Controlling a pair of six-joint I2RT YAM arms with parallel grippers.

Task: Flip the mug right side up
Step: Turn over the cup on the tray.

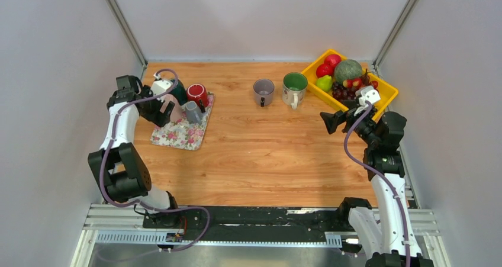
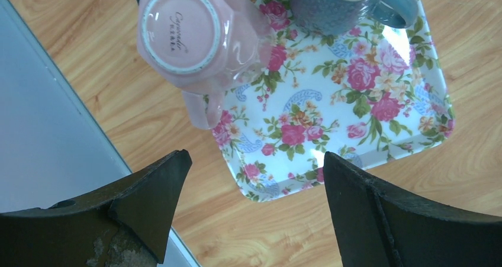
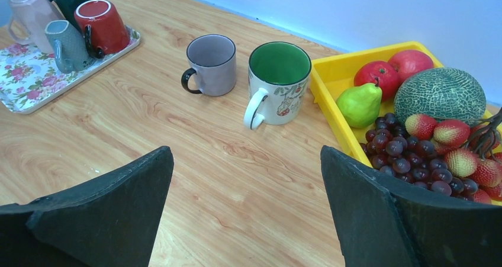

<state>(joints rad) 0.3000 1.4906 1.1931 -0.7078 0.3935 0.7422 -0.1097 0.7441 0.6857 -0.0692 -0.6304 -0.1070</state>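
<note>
Several mugs stand upside down on a floral tray (image 1: 183,134) at the back left: pink (image 1: 175,109), dark green (image 1: 178,92), red (image 1: 197,93) and blue-grey (image 1: 192,111). In the left wrist view the pink mug (image 2: 189,36) shows its base, its handle pointing toward me, at the tray's (image 2: 355,125) left edge; the blue-grey mug (image 2: 337,3) is to its right. My left gripper (image 2: 256,157) is open and empty, above the tray's near corner, just short of the pink mug; it also shows in the top view (image 1: 164,112). My right gripper (image 1: 327,122) is open and empty over bare table (image 3: 246,151).
A grey mug (image 1: 263,91) and a white mug with a green inside (image 1: 294,88) stand upright at the back middle. A yellow tray (image 1: 379,86) of fruit sits at the back right, close to the right gripper. The left wall runs beside the floral tray.
</note>
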